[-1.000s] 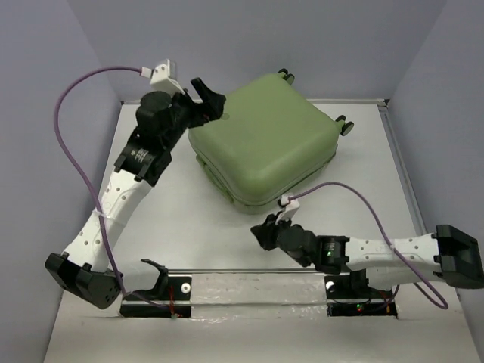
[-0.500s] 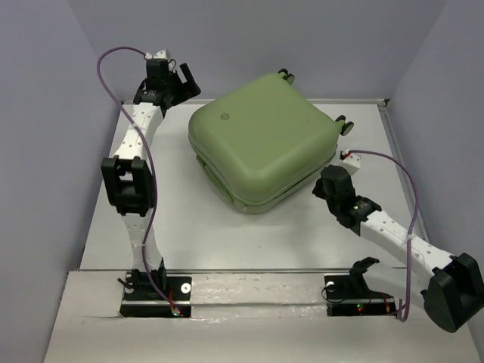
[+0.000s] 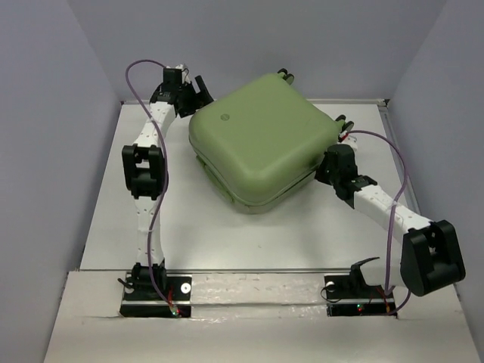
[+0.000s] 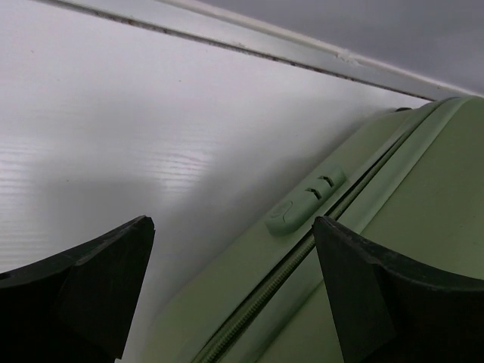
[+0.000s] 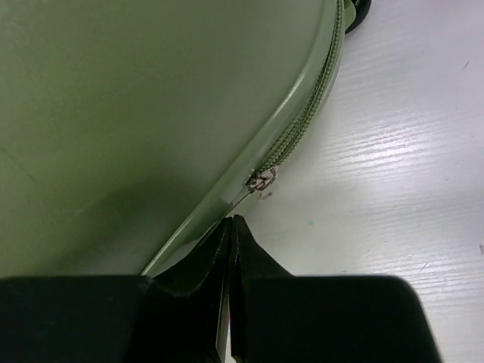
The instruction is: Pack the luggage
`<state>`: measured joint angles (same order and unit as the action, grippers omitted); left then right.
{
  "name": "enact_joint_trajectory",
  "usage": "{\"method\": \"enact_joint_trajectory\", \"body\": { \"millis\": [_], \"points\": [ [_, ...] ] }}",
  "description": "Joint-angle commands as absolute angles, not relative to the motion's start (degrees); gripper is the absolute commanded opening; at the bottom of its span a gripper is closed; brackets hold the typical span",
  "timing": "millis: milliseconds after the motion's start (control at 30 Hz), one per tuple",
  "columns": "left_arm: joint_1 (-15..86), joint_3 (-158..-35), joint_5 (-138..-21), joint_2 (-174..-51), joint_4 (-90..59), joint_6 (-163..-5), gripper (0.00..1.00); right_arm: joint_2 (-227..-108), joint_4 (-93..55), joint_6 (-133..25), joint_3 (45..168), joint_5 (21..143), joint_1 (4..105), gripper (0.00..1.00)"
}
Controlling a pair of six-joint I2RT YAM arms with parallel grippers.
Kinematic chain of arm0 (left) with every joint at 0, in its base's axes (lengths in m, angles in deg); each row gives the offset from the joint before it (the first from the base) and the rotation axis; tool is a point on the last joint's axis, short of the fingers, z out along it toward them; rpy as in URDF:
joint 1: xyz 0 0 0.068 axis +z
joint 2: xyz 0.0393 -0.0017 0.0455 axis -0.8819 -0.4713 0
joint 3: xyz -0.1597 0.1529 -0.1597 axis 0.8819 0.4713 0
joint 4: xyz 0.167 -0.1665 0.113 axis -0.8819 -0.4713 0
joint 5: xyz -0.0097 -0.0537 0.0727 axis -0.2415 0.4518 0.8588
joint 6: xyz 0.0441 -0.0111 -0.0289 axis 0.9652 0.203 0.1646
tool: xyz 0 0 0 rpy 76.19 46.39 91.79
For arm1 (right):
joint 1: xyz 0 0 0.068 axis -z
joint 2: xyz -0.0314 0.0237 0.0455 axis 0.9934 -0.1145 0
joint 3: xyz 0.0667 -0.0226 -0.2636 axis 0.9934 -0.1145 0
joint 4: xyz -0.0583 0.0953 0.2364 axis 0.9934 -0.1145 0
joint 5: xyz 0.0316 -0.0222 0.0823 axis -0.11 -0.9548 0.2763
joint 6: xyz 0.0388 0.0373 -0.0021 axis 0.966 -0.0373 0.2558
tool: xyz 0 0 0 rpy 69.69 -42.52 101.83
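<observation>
The light-green luggage lies flat mid-table with its lid down; the zipper seam along its side shows in the left wrist view and the right wrist view. My left gripper hovers at its far-left corner, open, fingers straddling the seam near a moulded green lock without touching it. My right gripper sits at the suitcase's right edge, shut. A thin pull tab runs from the metal zipper slider into its fingertips.
Wheels stick out at the suitcase's far side and right corner. Grey walls close in the white table at the back and both sides. A purple cable loops above each arm.
Both arms swung in to the suitcase: the left to its far-left corner, the right from the table's front to the right edge. The right jaws closed at the zipper.
</observation>
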<state>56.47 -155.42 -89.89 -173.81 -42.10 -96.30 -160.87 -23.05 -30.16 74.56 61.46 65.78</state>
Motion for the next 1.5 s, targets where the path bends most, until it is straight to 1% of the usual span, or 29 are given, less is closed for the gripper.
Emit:
{"method": "enact_joint_trajectory", "body": {
  "millis": [0, 33, 67, 100, 233, 267, 300, 367, 433, 500, 533, 633, 667, 700, 733, 867, 933, 1000, 1067, 1167, 1200, 1233, 1267, 1300, 1333, 1367, 1400, 1433, 1467],
  "points": [
    [54.32, -145.8, -92.88, -165.14, -37.49, -97.45, 0.99, -162.45, -14.81, -32.23, 79.13, 68.49, 65.76, 0.07],
    [54.23, -137.49, -91.31, -162.94, -33.38, -99.19, 0.99, -163.5, -13.41, -32.31, 80.17, 69.46, 65.76, 0.07],
    [54.23, -133.14, -91.3, -158.31, -30.9, -100.17, 0.99, -164.29, -12.88, -32.49, 80.88, 71.47, 65.76, 0.07],
    [54.23, -125.79, -91.21, -156.35, -27.4, -101.48, 0.99, -165.17, -11.92, -32.4, 81.58, 72.53, 65.76, 0.07],
    [54.32, -112.83, -89.46, -147.12, -24.13, -102.2, 0.99, -169.92, -10.33, -31.88, 85.71, 78.86, 65.76, 0.07],
    [54.41, -110.28, -88.67, -142.58, -23.33, -103.16, 0.99, -172.1, -9.8, -31.87, 87.55, 82.18, 65.76, 0.07],
    [54.41, -104.25, -88.14, -140.35, -20.36, -103.86, 0.99, -173.43, -9.62, -31.53, 88.78, 84.04, 65.76, 0.07],
    [54.41, -99.02, -86.91, -133.7, -18.84, -105.62, 0.99, -177.46, -9.71, -31.35, 91.51, 88.25, 65.76, 0.07],
    [54.23, -90.97, -86.03, -129.19, -15.96, -106.24, 0.99, -180.37, -10.4, -30.91, 96.67, 91.16, 65.76, 0.07],
    [54.23, -85.49, -85.68, -122.25, -14.19, -107.03, 0.99, -183.88, -12.24, -30.91, 101.43, 94.77, 65.76, 0.1],
    [54.23, -80.77, -84.54, -117.7, -13.22, -107.38, 0.99, -187.99, -15.13, -30.99, 107.37, 97.22, 65.76, 0.14],
    [54.23, -73.79, -82.87, -111.17, -12.69, -107.65, 0.99, -194.61, -19.54, -31.08, 116.99, 100.22, 65.76, 0.25],
    [54.23, -72.56, -82.51, -107.41, -12.77, -107.65, 0.99, -195.49, -20.6, -31.17, 118.66, 100.66, 65.76, 0.35],
    [54.23, -70.8, -82.68, -105.89, -13.04, -107.39, 0.99, -196.55, -21.91, -31.69, 119.9, 100.58, 65.76, 0.41],
    [54.23, -70.35, -82.69, -104.49, -13.73, -107.04, 0.99, -196.64, -22.62, -32.22, 121.48, 100.32, 65.76, 0.51],
    [54.23, -72.01, -80.85, -98.86, -17.78, -104.15, 0.99, -194.89, -24.9, -34.51, 121.49, 98.03, 66.28, 0.78],
    [54.23, -76.47, -78.92, -95.43, -22.94, -102.21, 0.99, -193.4, -27.19, -36.34, 120.62, 96.54, 66.81, 0.81],
    [54.14, -80.08, -77.51, -91.48, -25.85, -99.31, 0.99, -189.1, -27.64, -38.63, 116.68, 93.91, 66.81, 0.8],
    [53.79, -81.33, -75.75, -87.09, -29.64, -96.85, 0.99, -184.98, -27.55, -39.52, 112.38, 90.31, 66.81, 0.71],
    [52.65, -80.02, -77.32, -81.73, -33.07, -95.26, 0.99, -175.49, -25.01, -40.49, 101.4, 89.24, 66.81, 0.56],
    [52.21, -78.45, -78.28, -80.49, -34.03, -94.56, 0.99, -169.89, -23.61, -40.23, 94.32, 89.24, 66.81, 0.5],
    [51.08, -77.56, -80.29, -79.35, -36.13, -94.21, 0.99, -166.88, -20.2, -40.14, 90.51, 89.5, 66.81, 0.46],
    [50.46, -76.86, -80.83, -76.73, -37.37, -93.77, 0.99, -163.8, -18.86, -40.14, 86.64, 90.2, 66.81, 0.35],
    [49.76, -76.33, -80.93, -75.39, -38.86, -93.15, 0.98, -160.73, -16.41, -39.7, 82.68, 90.99, 66.81, 0.29],
    [49.23, -75.02, -80.67, -73.82, -41.31, -92.97, 0.98, -154.43, -12.21, -39.26, 74.29, 92.22, 66.81, 0.25],
    [48.87, -74.4, -80.58, -72.23, -42.56, -92.88, 0.98, -151.5, -9.73, -38.56, 70.03, 94.06, 66.81, 0.21],
    [48.61, -73.52, -80.92, -69.35, -43.53, -92.88, 0.98, -148.77, -6.32, -36.47, 65.64, 99.3, 66.81, 0.2],
    [48.61, -71.34, -82.84, -68.1, -44.75, -93.32, 0.98, -144.48, 1.46, -35.23, 61.24, 102.22, 66.03, 0.21],
    [48.61, -70.27, -83.91, -67.3, -45.2, -93.76, 0.98, -143.22, 4.59, -34.26, 54.5, 104.86, 66.02, 0.24]
  ]
}}
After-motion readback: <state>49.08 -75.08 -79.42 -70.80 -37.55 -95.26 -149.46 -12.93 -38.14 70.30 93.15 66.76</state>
